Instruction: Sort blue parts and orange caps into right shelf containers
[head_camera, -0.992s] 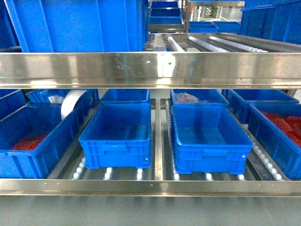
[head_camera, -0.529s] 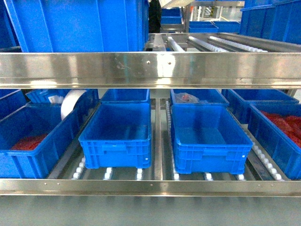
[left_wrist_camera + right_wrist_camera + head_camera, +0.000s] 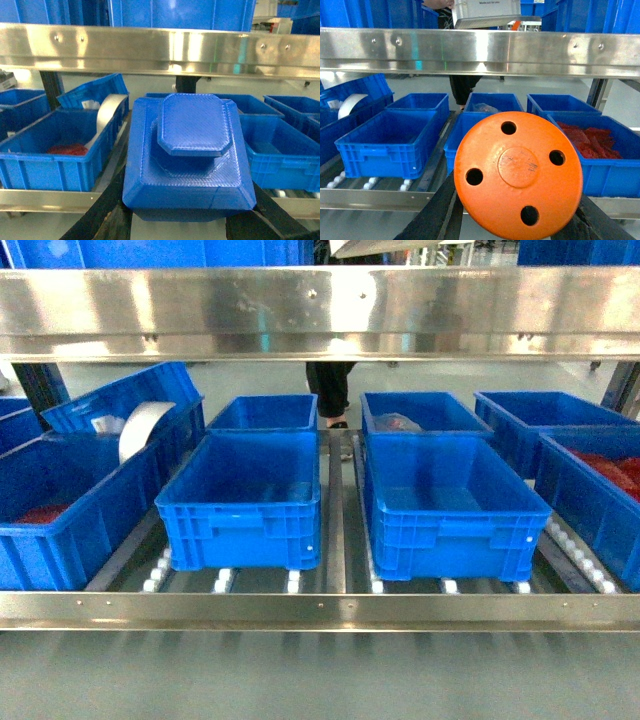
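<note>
No gripper is seen in the head view; only the shelf is shown there. A blue part is seen close up in the left wrist view, held between the dark fingers of the left gripper, in front of the shelf. An orange cap with four holes is seen in the right wrist view, grasped by the right gripper in the same way.

Two empty blue crates, one at centre left and one at centre right, stand side by side on the rollers. Red pieces are seen in the crate at the far right and in the near left one. A white roll leans in the left crate behind.
</note>
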You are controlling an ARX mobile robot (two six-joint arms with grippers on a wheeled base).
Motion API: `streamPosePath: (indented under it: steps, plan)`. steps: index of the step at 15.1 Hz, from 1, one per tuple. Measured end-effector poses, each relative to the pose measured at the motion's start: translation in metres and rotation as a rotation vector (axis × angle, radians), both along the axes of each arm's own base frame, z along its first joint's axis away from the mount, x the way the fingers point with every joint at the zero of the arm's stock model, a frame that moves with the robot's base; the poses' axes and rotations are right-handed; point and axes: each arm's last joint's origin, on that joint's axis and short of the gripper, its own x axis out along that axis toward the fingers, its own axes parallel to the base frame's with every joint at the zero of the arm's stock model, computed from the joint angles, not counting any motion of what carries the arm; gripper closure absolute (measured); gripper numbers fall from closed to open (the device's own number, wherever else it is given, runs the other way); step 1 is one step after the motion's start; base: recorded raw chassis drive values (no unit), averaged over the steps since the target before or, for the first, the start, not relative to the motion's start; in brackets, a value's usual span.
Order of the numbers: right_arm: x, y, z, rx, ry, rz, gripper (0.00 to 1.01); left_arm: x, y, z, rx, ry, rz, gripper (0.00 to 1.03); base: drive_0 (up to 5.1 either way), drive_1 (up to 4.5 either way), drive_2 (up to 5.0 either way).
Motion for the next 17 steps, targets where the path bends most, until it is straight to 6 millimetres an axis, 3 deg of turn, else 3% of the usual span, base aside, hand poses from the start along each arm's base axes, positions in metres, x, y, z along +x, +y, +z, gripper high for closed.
streamPosePath:
  steps: [17]
  plan:
    - [0.0000, 0.0000, -0.0001, 0.000, 0.001, 0.000, 0.60, 0.0000, 0.0000, 0.0000, 0.000, 0.000, 0.000, 0.60, 0.0, 0.00, 0.0]
